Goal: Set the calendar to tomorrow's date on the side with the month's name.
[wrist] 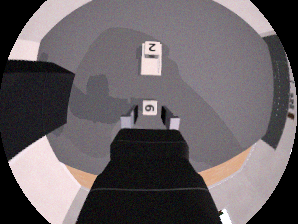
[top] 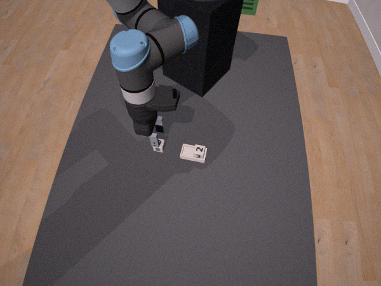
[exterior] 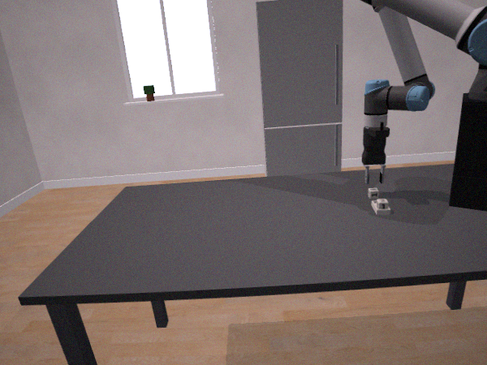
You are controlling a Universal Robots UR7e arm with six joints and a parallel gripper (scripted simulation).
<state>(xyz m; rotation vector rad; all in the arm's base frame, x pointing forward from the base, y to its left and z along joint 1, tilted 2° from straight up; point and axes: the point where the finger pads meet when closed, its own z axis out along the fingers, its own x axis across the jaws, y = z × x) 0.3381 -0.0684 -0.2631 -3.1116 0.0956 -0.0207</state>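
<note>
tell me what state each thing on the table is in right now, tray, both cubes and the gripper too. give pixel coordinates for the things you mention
Tray (top: 188, 151) (exterior: 380, 211) (wrist: 150, 67): flat on the table, one cube inside.
Cube in the tray (top: 199, 149) (exterior: 382, 203) (wrist: 152, 48): 2 on top.
Loose cube (top: 158, 149) (exterior: 372, 193) (wrist: 150, 107): on the table, outside the tray.
Gripper (top: 157, 131) (exterior: 374, 181) (wrist: 149, 111): open, empty, above the loose cube.
</note>
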